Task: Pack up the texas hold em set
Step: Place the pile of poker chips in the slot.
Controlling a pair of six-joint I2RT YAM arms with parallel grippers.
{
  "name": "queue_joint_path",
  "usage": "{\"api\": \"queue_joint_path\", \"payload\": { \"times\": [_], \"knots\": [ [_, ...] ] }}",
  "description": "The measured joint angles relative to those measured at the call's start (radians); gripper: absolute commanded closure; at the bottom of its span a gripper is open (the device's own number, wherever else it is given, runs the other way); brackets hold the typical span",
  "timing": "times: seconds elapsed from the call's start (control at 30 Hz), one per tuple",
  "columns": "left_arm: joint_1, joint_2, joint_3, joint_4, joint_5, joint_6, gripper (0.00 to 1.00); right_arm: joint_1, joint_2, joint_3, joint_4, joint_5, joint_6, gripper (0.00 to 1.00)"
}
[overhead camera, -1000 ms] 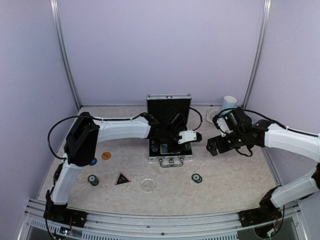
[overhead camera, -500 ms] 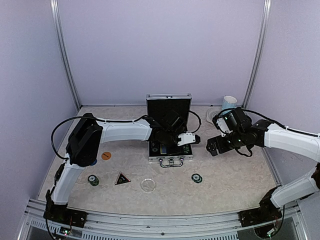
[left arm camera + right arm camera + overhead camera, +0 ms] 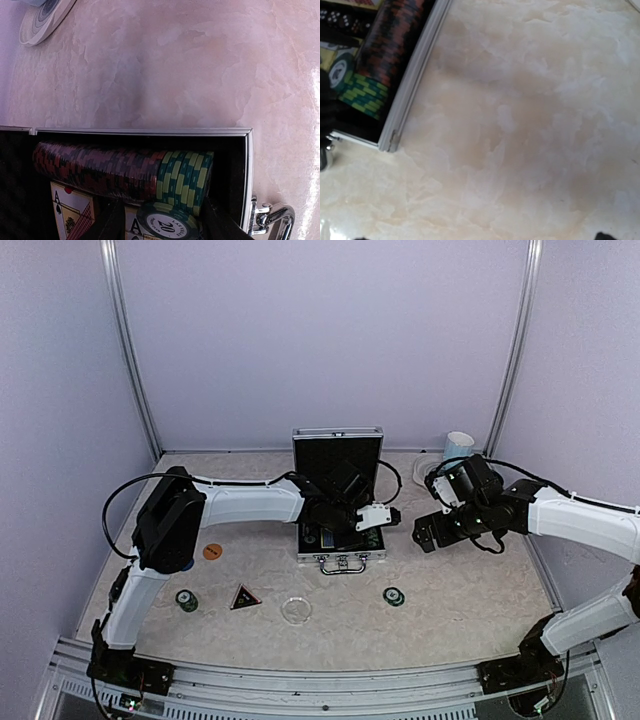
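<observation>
The silver briefcase (image 3: 340,558) of the texas hold em set stands open, its lid upright. Inside lies a row of dark red chips ending in green chips (image 3: 185,177), beside cards (image 3: 70,212). My left gripper (image 3: 165,221) reaches into the case (image 3: 150,131), open, with a flat green "20" chip (image 3: 164,224) lying loose between its fingers (image 3: 107,225). My right gripper (image 3: 424,532) hovers right of the case, open and empty above bare table. Two green chip stacks (image 3: 187,600) (image 3: 394,596), a black triangle (image 3: 245,597), a clear disc (image 3: 296,610) and an orange disc (image 3: 212,552) lie on the table.
A light-blue mug (image 3: 459,447) and a round swirled coaster (image 3: 428,472) sit at the back right. A blue disc (image 3: 186,564) peeks out beside the left arm. Lilac walls enclose the marbled table (image 3: 460,600).
The left wrist has shifted slightly leftward over the case. The right arm has barely moved.
</observation>
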Motion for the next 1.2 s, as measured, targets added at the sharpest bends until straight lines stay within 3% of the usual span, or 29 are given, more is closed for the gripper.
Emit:
{"api": "queue_joint_path", "payload": {
  "times": [0.5,1.2],
  "knots": [
    [0.019,-0.002,-0.003,-0.031,0.059,-0.027,0.62,0.000,0.000,0.002,-0.011,0.000,-0.010,0.01],
    [0.062,-0.009,0.003,-0.082,0.127,-0.047,0.58,0.000,0.000,0.002,-0.011,-0.004,-0.010,0.01]
  ]
}}
